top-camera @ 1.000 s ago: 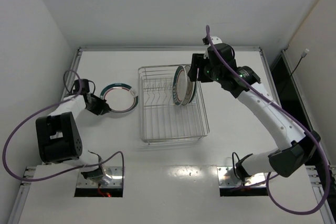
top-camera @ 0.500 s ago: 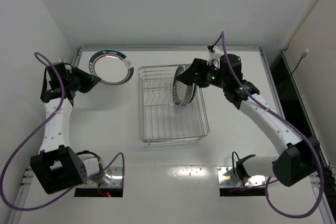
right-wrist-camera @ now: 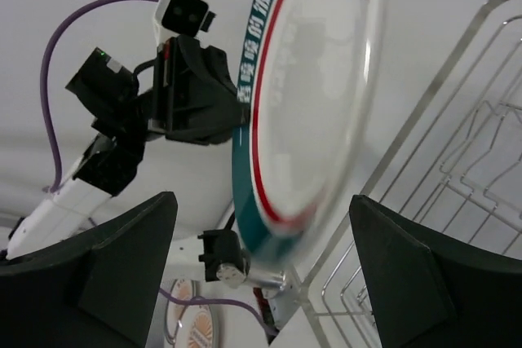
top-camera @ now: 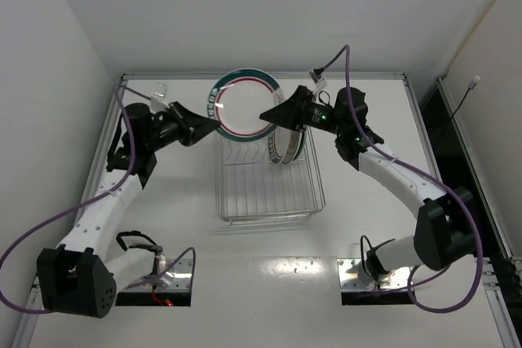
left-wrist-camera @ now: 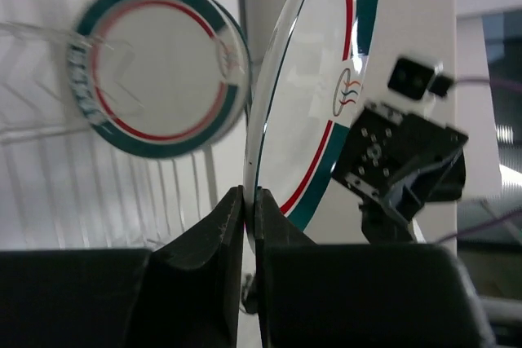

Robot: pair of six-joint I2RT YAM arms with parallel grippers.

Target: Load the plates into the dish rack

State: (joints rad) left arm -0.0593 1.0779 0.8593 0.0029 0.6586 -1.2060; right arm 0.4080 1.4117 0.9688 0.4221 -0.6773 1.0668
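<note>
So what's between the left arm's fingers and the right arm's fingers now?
The white round plate with a green-red rim band, pinched at its edge by the left fingers; the top view shows it.

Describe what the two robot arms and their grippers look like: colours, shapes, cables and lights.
The left arm and right arm both have smooth white links joined by chunky black joint housings. Each ends in a black two-finger gripper, the left gripper and the right gripper, with broad wedge-shaped fingers. A purple cable loops loosely along each arm. A small green light glows near the right wrist.
</note>
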